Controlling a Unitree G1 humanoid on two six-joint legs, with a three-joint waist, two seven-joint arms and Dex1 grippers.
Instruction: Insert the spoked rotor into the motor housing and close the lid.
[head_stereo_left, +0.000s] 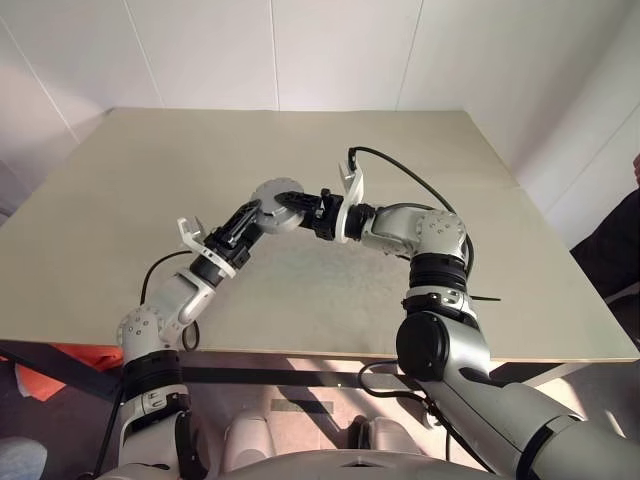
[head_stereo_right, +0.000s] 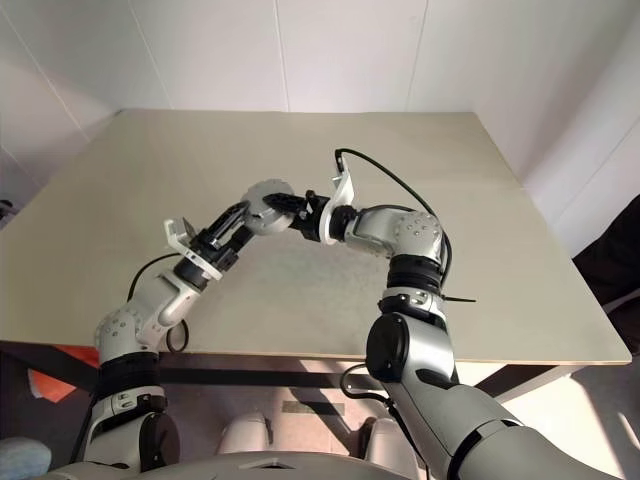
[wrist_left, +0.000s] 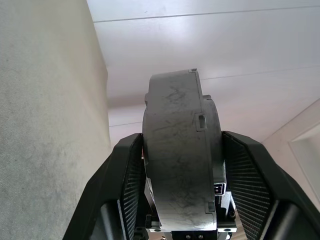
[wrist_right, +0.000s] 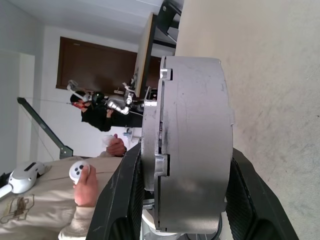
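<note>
Motor housing (head_stereo_left: 274, 206) raised above the beige table (head_stereo_left: 120, 190), at roughly 12 o'clock from the robot, pinched from two sides. Left gripper (head_stereo_left: 262, 215) reaching in from 8 o'clock, fingers (wrist_left: 127, 190) pressed on the round faces. Right gripper (head_stereo_left: 292, 208) coming in from 3 o'clock, jaws clamped across the thickness, pads (wrist_right: 125, 200) flat on both faces. Lid (wrist_right: 151, 150) seemingly already seated, a seam and small tab visible along the rim; spoked rotor presumably shut inside, hard to confirm edge-on. Person (wrist_right: 35, 200) with a hand controller off to the far side, well apart.

Risks from here: housing dropped to the table if both grips loosen together; twisting or prying between opposed grippers, enough to pop the lid off its seat; slip on smooth metal faces should either hand pull away at an angle; lid left cocked if the tab is not fully home.
</note>
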